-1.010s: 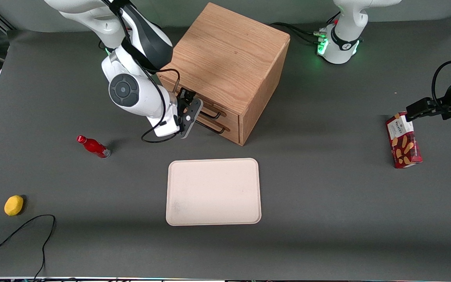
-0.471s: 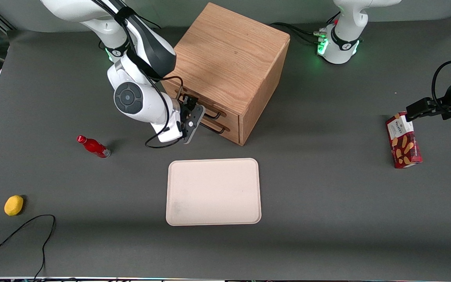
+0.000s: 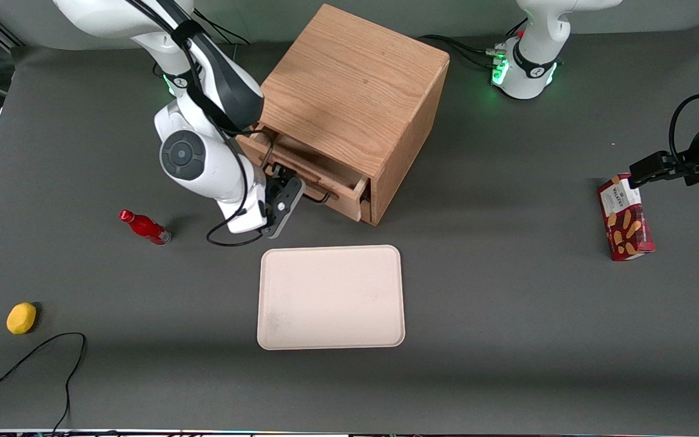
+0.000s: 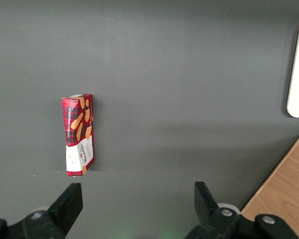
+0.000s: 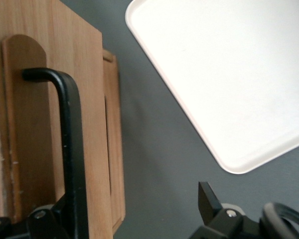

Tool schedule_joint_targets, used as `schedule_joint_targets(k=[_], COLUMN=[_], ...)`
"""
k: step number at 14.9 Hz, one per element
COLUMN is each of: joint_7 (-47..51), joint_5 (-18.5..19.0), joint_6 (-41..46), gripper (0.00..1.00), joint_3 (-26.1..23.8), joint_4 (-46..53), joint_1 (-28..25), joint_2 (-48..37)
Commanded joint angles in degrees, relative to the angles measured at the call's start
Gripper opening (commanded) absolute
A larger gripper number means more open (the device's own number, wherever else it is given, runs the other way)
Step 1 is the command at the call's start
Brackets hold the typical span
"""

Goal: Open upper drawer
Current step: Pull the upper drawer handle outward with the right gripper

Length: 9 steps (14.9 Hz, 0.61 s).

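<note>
The oak cabinet (image 3: 355,85) stands in the middle of the table. Its upper drawer (image 3: 325,182) is pulled partway out, and a strip of its inside shows under the cabinet top. The drawer's black bar handle (image 3: 318,197) (image 5: 71,149) runs along the drawer front (image 5: 37,99). My right gripper (image 3: 292,189) (image 5: 134,206) is at the handle's end toward the working arm. It is open, with its fingers wide apart. One finger (image 5: 50,221) sits against the bar and the other (image 5: 208,199) hangs over the grey table. The lower drawer is mostly hidden beneath the upper one.
A cream tray (image 3: 330,297) (image 5: 229,74) lies just nearer the front camera than the cabinet. A red bottle (image 3: 144,226), a yellow lemon-like ball (image 3: 21,318) and a black cable (image 3: 40,355) lie toward the working arm's end. A red biscuit box (image 3: 624,217) (image 4: 78,134) lies toward the parked arm's end.
The upper drawer was flush with the cabinet front and now stands partway out. My gripper has drawn back from the cabinet along with the handle.
</note>
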State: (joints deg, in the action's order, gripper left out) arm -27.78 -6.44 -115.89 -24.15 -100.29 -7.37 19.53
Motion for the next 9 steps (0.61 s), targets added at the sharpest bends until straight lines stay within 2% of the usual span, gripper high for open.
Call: schedule_joint_targets(k=[1,7,9], joint_7=[-0.5,-0.9,-1.0], joint_5=[0.8,1.0,3.2], joint_6=[0.0,-0.1,-0.1], gripper=[1.00,1.00,1.00], joint_3=[2.8,7.6,8.4], joint_4=[2.6,7.2,7.7], joint_1=[-0.9,-1.6,-1.6], joint_2=[0.7,3.3,3.6])
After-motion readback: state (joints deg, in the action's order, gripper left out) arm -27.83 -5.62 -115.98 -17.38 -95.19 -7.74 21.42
